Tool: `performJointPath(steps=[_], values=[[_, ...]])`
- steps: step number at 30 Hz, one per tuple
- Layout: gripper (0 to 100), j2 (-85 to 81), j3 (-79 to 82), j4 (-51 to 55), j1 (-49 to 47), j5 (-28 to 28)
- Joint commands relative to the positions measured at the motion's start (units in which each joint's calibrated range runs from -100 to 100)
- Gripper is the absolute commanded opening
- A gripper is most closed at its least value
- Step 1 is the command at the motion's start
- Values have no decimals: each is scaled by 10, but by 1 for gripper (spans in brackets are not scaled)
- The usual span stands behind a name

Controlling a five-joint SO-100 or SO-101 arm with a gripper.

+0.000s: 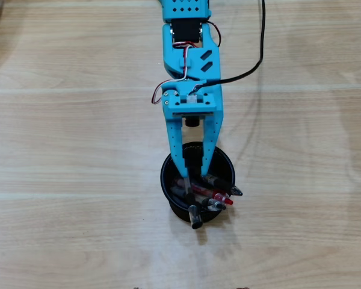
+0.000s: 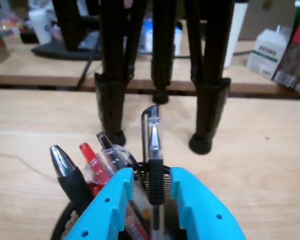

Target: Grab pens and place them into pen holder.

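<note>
In the wrist view, going from left to right, a grey-black pen with a shiny metal tip (image 2: 65, 167) leans out of the round black wire-mesh pen holder (image 2: 65, 220), its tip pointing up and to the left. Just beside it stands a red-and-white pen (image 2: 92, 165), and next to that a black pen with a clear middle (image 2: 112, 154); all three rest in the cup, leaning on its left side. To their right, the clear-barrelled pen with a black rubber sleeve (image 2: 153, 165) stands nearly upright between the two bright blue fingers of the gripper (image 2: 149, 192). The jaws sit nearly closed on either side of this pen, with a gap showing between each finger and the sleeve. Behind, the dark legs of a tripod (image 2: 115, 75) stand on the light wooden table (image 2: 270, 150).

In the overhead view, the blue arm reaches down the picture and the gripper (image 1: 193, 176) hangs over the pen holder (image 1: 166, 180), with the pens' ends (image 1: 216, 195) fanned toward the cup's lower right rim.
</note>
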Motion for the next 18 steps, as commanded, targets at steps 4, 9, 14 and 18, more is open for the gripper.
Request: performJointPath(steps=[4, 9, 14, 18], values=[[6, -141, -12, 167, -54, 160], [6, -308, 7, 594, -103, 291], [7, -522, 185, 715, -84, 400], [10, -736, 400, 730, -84, 426]])
